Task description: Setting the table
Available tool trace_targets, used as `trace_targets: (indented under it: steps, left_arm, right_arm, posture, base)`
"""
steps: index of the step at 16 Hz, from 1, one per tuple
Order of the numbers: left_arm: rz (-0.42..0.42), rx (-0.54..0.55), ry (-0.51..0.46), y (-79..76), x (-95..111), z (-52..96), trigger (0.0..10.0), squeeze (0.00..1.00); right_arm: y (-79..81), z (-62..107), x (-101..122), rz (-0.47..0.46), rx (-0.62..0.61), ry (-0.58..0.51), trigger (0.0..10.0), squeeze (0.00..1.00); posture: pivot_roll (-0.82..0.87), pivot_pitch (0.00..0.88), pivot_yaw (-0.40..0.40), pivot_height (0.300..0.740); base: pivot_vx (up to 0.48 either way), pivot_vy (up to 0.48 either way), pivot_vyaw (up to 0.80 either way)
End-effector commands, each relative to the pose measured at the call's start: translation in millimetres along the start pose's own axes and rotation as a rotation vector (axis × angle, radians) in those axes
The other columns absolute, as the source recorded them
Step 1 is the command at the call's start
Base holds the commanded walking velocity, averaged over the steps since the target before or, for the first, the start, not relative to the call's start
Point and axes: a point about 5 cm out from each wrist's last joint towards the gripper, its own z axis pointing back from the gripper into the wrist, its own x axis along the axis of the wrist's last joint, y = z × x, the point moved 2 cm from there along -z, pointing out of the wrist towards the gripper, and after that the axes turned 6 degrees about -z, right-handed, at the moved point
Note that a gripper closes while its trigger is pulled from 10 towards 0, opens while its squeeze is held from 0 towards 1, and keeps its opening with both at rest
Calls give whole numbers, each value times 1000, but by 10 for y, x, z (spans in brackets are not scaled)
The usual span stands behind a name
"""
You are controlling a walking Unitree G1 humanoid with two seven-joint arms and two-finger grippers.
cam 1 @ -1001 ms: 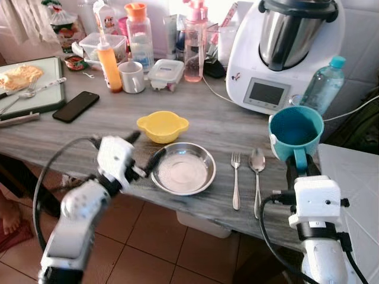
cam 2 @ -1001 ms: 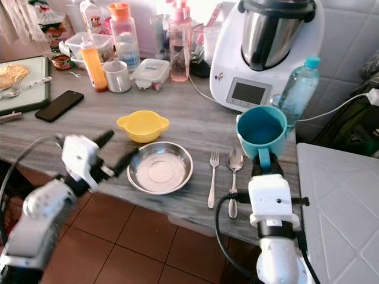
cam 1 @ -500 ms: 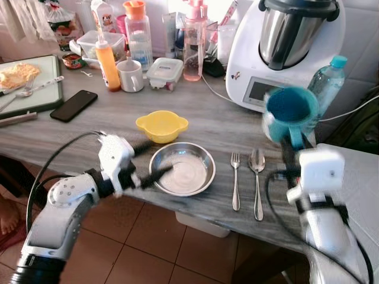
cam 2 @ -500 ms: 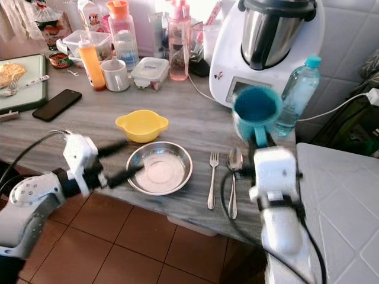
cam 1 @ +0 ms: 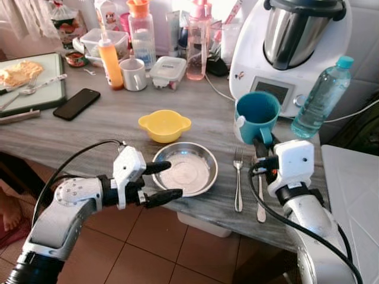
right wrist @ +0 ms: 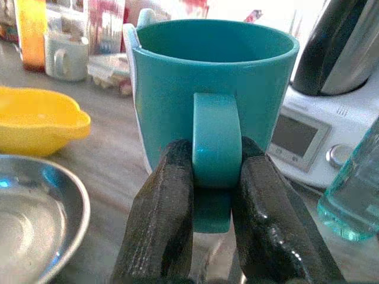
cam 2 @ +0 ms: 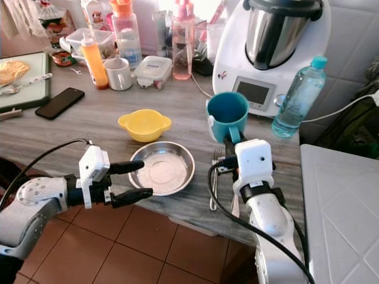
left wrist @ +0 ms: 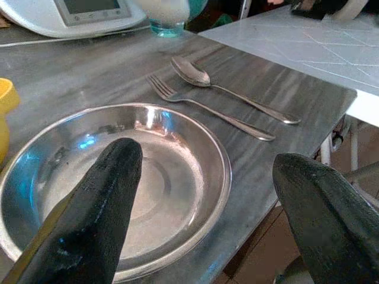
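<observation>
On my left, the left gripper (cam 1: 161, 181) hangs with its fingers spread wide and empty at the near rim of the round stainless-steel plate (cam 1: 185, 168), which sits on the grey wood-grain bench (cam 1: 89, 127) in front of the small yellow plastic bowl (cam 1: 164, 125). Right of the plate lie the steel fork (cam 1: 238, 177) and steel spoon (left wrist: 231, 94), and above them my right gripper (right wrist: 216, 177) is clamped on the handle of the teal ceramic mug (cam 1: 257, 116). I judge the handle-only pinch risky: the mug could swing or land on the cutlery.
</observation>
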Motion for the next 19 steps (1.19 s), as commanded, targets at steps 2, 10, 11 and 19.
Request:
trace_targets:
  steps: [2, 10, 11, 19]
  left_arm:
    - [2, -5, -3, -16, 14, -26, 10000, 0]
    - [14, -17, 1, -66, -3, -56, 10000, 0]
    - [19, -21, 6, -77, -8, -51, 10000, 0]
    - [33, -51, 16, -163, -25, -57, 10000, 0]
  right_arm:
    - [-50, -36, -37, 4, 0, -1, 10000, 0]
    - [13, -248, -148, -66, 104, -20, 10000, 0]
    - [-18, -289, -166, -69, 99, -18, 10000, 0]
    - [-91, -413, -292, -119, 143, 16, 10000, 0]
  posture:
    - [122, 75, -11, 740]
    - [134, 78, -7, 740]
    - [139, 86, -6, 740]
    - [137, 128, -4, 740]
  base:
    - [0, 0, 0]
    - [0, 0, 0]
    - [0, 0, 0]
    - [0, 0, 0]
